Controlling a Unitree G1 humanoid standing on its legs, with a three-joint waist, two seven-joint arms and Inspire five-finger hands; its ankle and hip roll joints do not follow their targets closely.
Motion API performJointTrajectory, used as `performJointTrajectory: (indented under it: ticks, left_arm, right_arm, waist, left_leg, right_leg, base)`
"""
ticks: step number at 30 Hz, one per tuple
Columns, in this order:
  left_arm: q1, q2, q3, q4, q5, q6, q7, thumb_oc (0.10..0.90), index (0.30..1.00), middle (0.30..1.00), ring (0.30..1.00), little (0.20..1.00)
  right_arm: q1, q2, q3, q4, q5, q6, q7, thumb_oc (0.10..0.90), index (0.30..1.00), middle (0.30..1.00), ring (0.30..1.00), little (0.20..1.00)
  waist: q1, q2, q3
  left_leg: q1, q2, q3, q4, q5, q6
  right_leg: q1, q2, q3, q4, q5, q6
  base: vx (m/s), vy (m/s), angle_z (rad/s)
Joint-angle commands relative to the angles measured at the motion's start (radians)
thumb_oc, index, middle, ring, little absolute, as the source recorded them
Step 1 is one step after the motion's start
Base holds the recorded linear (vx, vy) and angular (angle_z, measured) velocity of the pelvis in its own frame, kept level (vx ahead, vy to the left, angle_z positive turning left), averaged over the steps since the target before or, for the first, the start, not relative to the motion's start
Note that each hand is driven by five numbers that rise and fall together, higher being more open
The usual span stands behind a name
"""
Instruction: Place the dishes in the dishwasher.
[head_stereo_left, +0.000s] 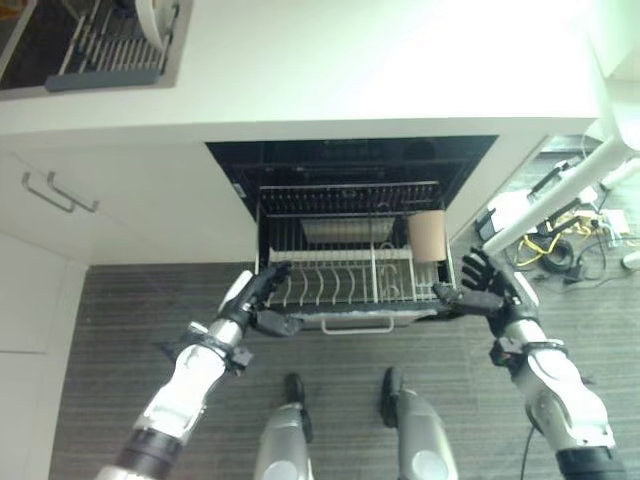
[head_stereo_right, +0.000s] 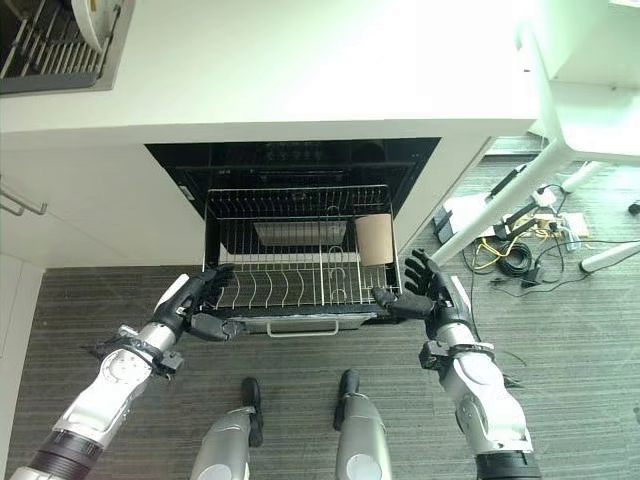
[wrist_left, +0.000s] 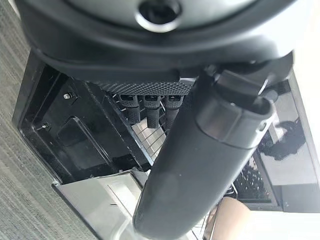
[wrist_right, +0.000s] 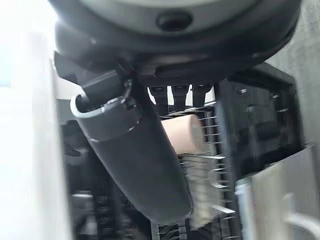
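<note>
**Dishwasher rack out, one cup aboard, two hands at its front corners**

The dishwasher (head_stereo_left: 350, 160) sits open under the white counter (head_stereo_left: 380, 70), and its one wire rack (head_stereo_left: 340, 270) is pulled out over the grey floor (head_stereo_left: 130, 310). Count the load: a single tan cup (head_stereo_left: 426, 236), lying on its side at the rack's back right corner, plus one flat grey tray-like piece (head_stereo_left: 345, 231) lying toward the rear. Rows of empty tines fill the front.

Two hands are in play. The left hand (head_stereo_left: 262, 290) is at the rack's front left corner, fingers reaching straight along the rim and thumb out below them, gripping nothing. The right hand (head_stereo_right: 425, 290) is at the front right corner, fingers spread wide and upright, thumb pointing in toward the rack's edge; whether it touches, I can't tell. Between them, one metal handle (head_stereo_left: 357, 325) runs across the front.

Up on the counter, one sink-side drying rack (head_stereo_left: 110, 45) holds one white plate (head_stereo_left: 152, 18) on edge. Two cabinet handles (head_stereo_left: 55, 192) show at left.
</note>
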Motion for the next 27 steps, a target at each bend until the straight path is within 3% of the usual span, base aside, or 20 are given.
performJointTrajectory:
  ticks: [1, 6, 8, 12, 14, 16, 17, 19, 21, 24, 27]
  left_arm:
    - [0.022, -0.1, 0.125, -0.184, -0.275, -0.198, 0.09, 0.8, 0.9, 0.9, 0.9, 0.9]
    - [0.039, -0.105, 0.161, -0.219, -0.276, -0.194, 0.083, 0.8, 0.9, 0.9, 0.9, 0.9]
    - [0.038, -0.098, 0.182, -0.23, -0.29, -0.187, 0.061, 0.8, 0.9, 0.9, 0.9, 0.9]
    - [0.065, -0.095, 0.209, -0.268, -0.301, -0.176, 0.002, 0.8, 0.9, 0.9, 0.9, 0.9]
    - [0.093, -0.085, 0.224, -0.292, -0.295, -0.176, -0.017, 0.8, 0.9, 0.9, 0.9, 0.9]
    - [0.108, -0.077, 0.234, -0.305, -0.294, -0.178, -0.022, 0.8, 0.9, 0.9, 0.9, 0.9]
    - [0.114, -0.071, 0.24, -0.306, -0.297, -0.189, -0.023, 0.8, 0.9, 0.9, 0.9, 0.9]
    - [0.11, -0.069, 0.244, -0.301, -0.323, -0.203, -0.023, 0.8, 0.9, 0.9, 0.9, 0.9]
    - [0.102, -0.074, 0.243, -0.294, -0.332, -0.225, -0.022, 0.8, 0.9, 0.9, 0.9, 0.9]
    - [0.088, -0.09, 0.238, -0.301, -0.33, -0.244, -0.008, 0.8, 0.9, 0.9, 0.9, 0.9]
    - [0.081, -0.093, 0.234, -0.303, -0.34, -0.244, -0.016, 0.8, 0.9, 0.9, 0.9, 0.9]
  right_arm:
    - [-0.095, -0.07, -0.037, -0.027, 0.003, -0.136, 0.032, 0.8, 0.9, 0.9, 0.9, 0.9]
    - [-0.077, -0.052, -0.061, -0.07, 0.012, -0.175, 0.009, 0.8, 0.9, 0.9, 0.9, 0.9]
    - [-0.062, -0.037, -0.08, -0.093, 0.011, -0.184, -0.008, 0.8, 0.9, 0.9, 0.9, 0.9]
    - [-0.026, -0.003, -0.093, -0.122, -0.003, -0.205, -0.019, 0.8, 0.9, 0.9, 0.9, 0.9]
    - [-0.013, 0.01, -0.094, -0.135, 0.0, -0.209, -0.012, 0.8, 0.9, 0.9, 0.9, 0.9]
    - [-0.014, 0.011, -0.09, -0.139, 0.003, -0.208, 0.007, 0.8, 0.9, 0.9, 0.9, 0.9]
    - [-0.016, 0.006, -0.078, -0.144, -0.006, -0.208, 0.008, 0.8, 0.9, 0.9, 0.9, 0.9]
    - [-0.006, -0.015, -0.079, -0.155, -0.001, -0.21, 0.013, 0.8, 0.9, 0.9, 0.9, 0.9]
    - [0.0, -0.02, -0.09, -0.15, 0.0, -0.226, 0.028, 0.8, 0.9, 0.9, 0.9, 0.9]
    - [0.041, -0.042, -0.131, -0.149, 0.038, -0.245, 0.043, 0.8, 0.9, 0.9, 0.9, 0.9]
    - [0.044, -0.051, -0.138, -0.155, 0.038, -0.242, 0.027, 0.8, 0.9, 0.9, 0.9, 0.9]
  waist:
    - [0.046, -0.013, -0.169]
    - [0.052, -0.01, -0.189]
    - [0.054, -0.013, -0.192]
    - [0.052, -0.022, -0.188]
    - [0.06, -0.025, -0.186]
    - [0.074, -0.017, -0.185]
    - [0.076, -0.008, -0.18]
    - [0.064, -0.003, -0.179]
    - [0.057, -0.007, -0.181]
    - [0.045, -0.016, -0.192]
    - [0.036, -0.033, -0.195]
  left_leg:
    - [0.038, 0.046, -0.035, 0.051, -0.082, -0.022]
    - [0.064, 0.024, -0.02, 0.051, -0.097, -0.012]
    - [0.083, -0.007, -0.012, 0.051, -0.112, 0.007]
    - [0.109, -0.064, -0.016, 0.051, -0.142, 0.045]
    - [0.124, -0.076, 0.0, 0.051, -0.155, 0.064]
    - [0.13, -0.069, 0.025, 0.051, -0.153, 0.075]
    - [0.132, -0.068, 0.039, 0.051, -0.15, 0.087]
    - [0.132, -0.084, 0.045, 0.051, -0.149, 0.102]
    - [0.131, -0.104, 0.054, 0.051, -0.149, 0.106]
    - [0.131, -0.136, 0.036, 0.051, -0.132, 0.1]
    - [0.173, -0.15, 0.088, 0.051, -0.125, 0.093]
  right_leg:
    - [0.092, -0.041, 0.054, -0.079, -0.02, 0.085]
    - [0.112, -0.074, 0.052, -0.079, -0.014, 0.106]
    - [0.124, -0.106, 0.064, -0.079, 0.006, 0.133]
    - [0.134, -0.139, 0.092, -0.079, 0.069, 0.154]
    - [0.158, -0.143, 0.05, -0.079, 0.108, 0.152]
    - [0.192, -0.12, -0.015, -0.079, 0.102, 0.139]
    - [0.217, -0.06, -0.045, -0.079, 0.083, 0.126]
    - [0.242, 0.05, -0.04, -0.079, 0.045, 0.094]
    - [0.246, 0.107, -0.041, -0.079, 0.007, 0.062]
    - [0.234, 0.141, 0.0, -0.079, -0.078, 0.008]
    - [0.236, 0.117, -0.006, -0.079, -0.086, -0.01]
  base:
    - [0.15, 0.132, -0.13]
    - [0.1, 0.185, -0.11]
    - [0.12, 0.322, -0.07]
    - [0.13, 0.245, -0.03]
    - [0.09, 0.241, -0.07]
    - [0.02, 0.206, -0.4]
    - [0.02, 0.177, -0.92]
    - [0.04, 0.16, -0.78]
    - [0.03, 0.036, -0.35]
    - [0.14, -0.139, 0.0]
    - [0.12, -0.11, 0.25]
